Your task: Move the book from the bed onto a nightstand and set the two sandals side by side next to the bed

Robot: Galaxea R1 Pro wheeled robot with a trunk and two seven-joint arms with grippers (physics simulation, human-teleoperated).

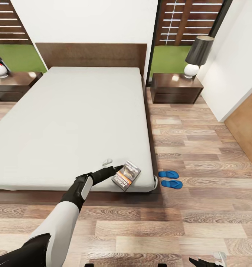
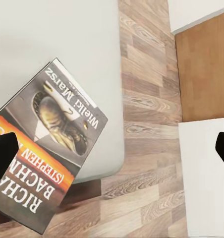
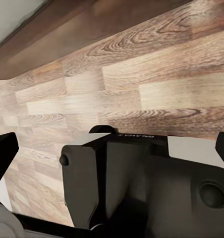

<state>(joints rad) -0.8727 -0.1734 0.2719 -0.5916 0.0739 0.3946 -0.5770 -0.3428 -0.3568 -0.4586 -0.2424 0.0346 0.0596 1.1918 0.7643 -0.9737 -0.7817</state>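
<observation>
book [image 1: 126, 175] overhangs the bed [image 1: 66, 122] edge, left gripper [image 1: 118, 168] beside it.

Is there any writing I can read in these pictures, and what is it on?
"RICHA... BACHM..." on the book cover, cut off by the left gripper's finger.
"(STEPHEN ...)" on the cover's orange band, also cut off.
"Wielki Marsz" on the cover's grey part.
Small lettering on the robot's dark body, too blurred to read.

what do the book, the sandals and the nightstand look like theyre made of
Book: thin printed paperback, probably paper, with a slight sheen on its cover.
Sandals: plain bright blue, likely rubber or foam, matte.
Nightstand: dark brown wood, glossy; its top shows bright reflections.
</observation>
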